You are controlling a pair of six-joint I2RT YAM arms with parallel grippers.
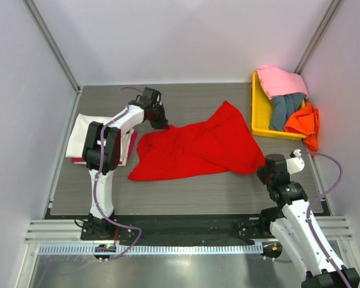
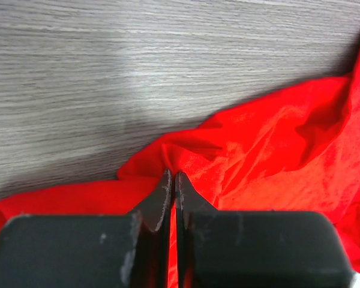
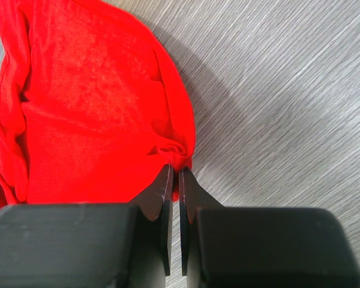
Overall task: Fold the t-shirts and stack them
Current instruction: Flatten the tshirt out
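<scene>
Lying left of the red t-shirt (image 1: 198,150) is a folded cream-white t-shirt (image 1: 84,135); the left gripper (image 2: 171,179) is closed, pinching the red t-shirt's far left edge; the right gripper (image 3: 174,173) is closed on its near right corner; to its right, a yellow tray (image 1: 259,123) holds a pink t-shirt (image 1: 279,81), a grey-blue t-shirt (image 1: 285,111) and an orange t-shirt (image 1: 303,123).

Six t-shirts (image 1: 198,150), one yellow tray (image 1: 256,114) — two robot arms (image 1: 117,129)
</scene>
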